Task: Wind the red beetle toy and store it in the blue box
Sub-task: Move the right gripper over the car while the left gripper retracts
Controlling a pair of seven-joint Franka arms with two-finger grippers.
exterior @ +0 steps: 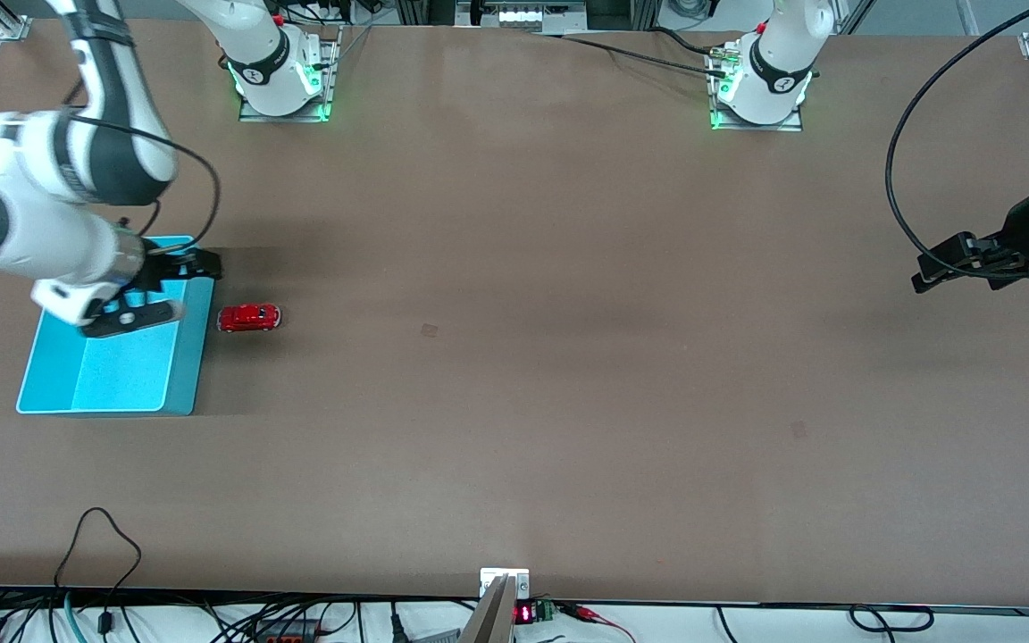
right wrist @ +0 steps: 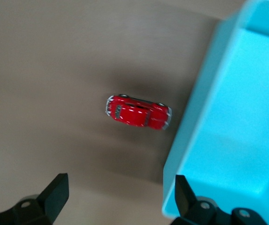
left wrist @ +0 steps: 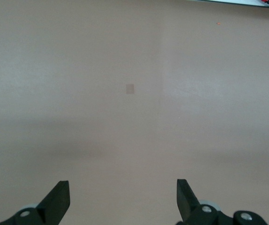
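Observation:
The red beetle toy (exterior: 248, 317) stands on the table just outside the blue box (exterior: 121, 375), on the side toward the left arm's end. It also shows in the right wrist view (right wrist: 138, 112) next to the box's wall (right wrist: 237, 140). My right gripper (exterior: 193, 288) is open and empty, up in the air over the box's wall nearest the car; in its own view (right wrist: 121, 187) the car lies ahead of the fingertips. My left gripper (exterior: 921, 271) is open and empty, waiting over bare table at the left arm's end (left wrist: 123, 187).
The brown table carries a small faint square mark (exterior: 430, 330) near its middle, also in the left wrist view (left wrist: 130, 88). Cables and a metal bracket (exterior: 504, 585) line the table edge nearest the front camera. The arm bases stand along the edge farthest from it.

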